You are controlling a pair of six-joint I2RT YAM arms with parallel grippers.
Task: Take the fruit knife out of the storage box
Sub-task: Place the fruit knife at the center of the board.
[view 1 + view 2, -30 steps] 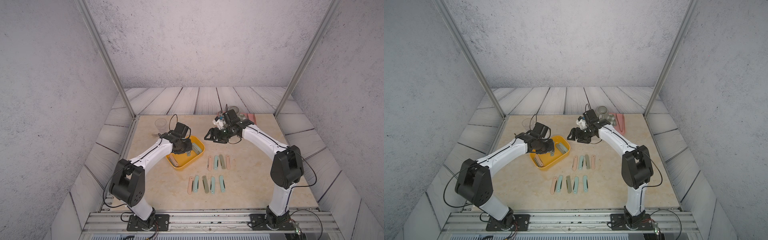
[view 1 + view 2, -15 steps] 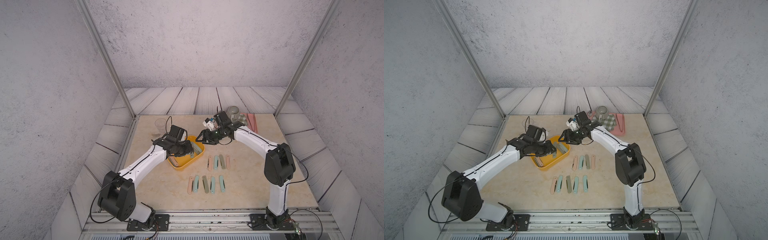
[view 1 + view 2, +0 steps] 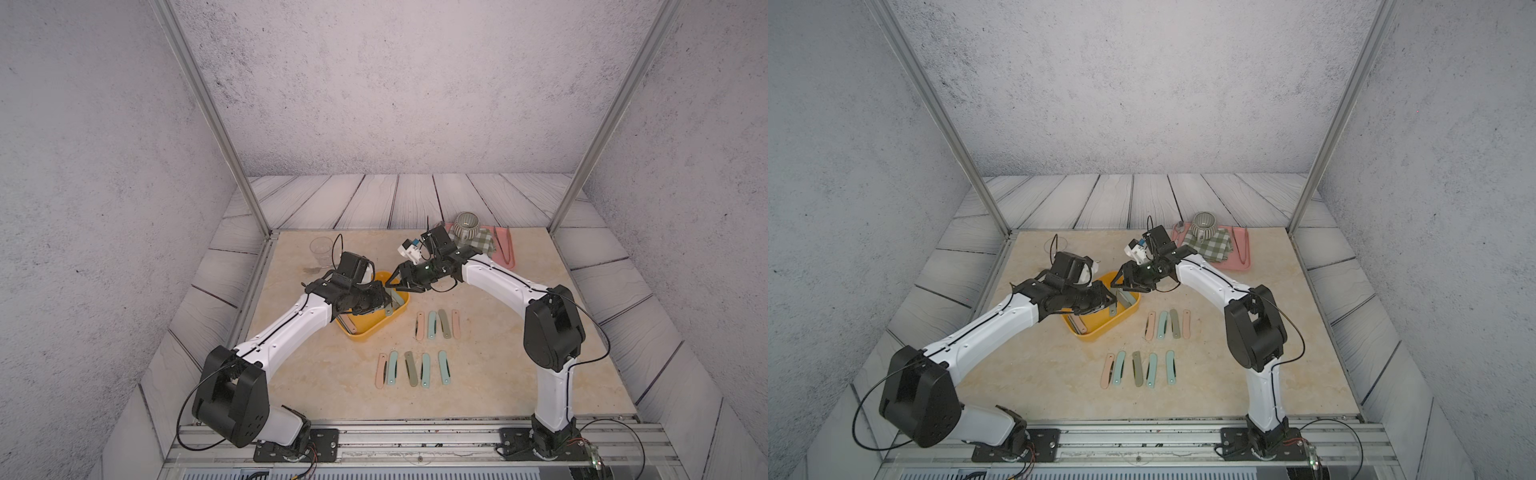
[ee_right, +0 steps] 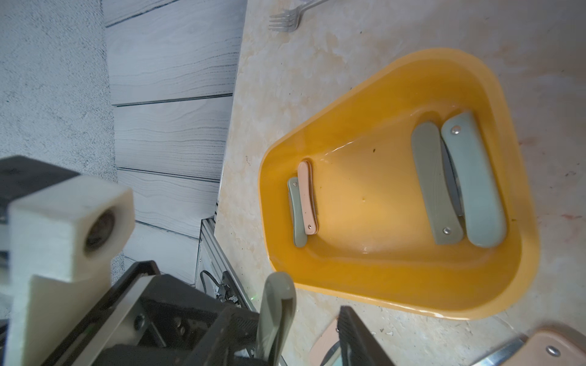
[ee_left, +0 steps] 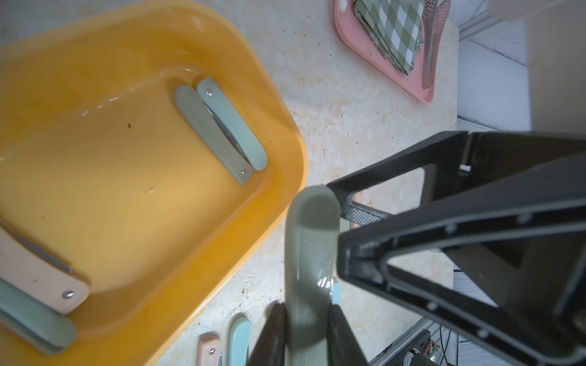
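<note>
fruit knife (image 5: 309, 253) pinched in left end effector (image 5: 305, 329), above the 2 o'clock rim of the storage box (image 3: 365, 336); right end effector (image 3: 397, 284) spread; four knives (image 4: 456, 180) left inside

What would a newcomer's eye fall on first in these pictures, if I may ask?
The yellow storage box near the middle of the table stands out, with four folded knives inside. By its rim the left gripper holds a grey-green knife, and the open right gripper sits at its free end. Beside the box, nine more knives lie in two neat rows.
</note>
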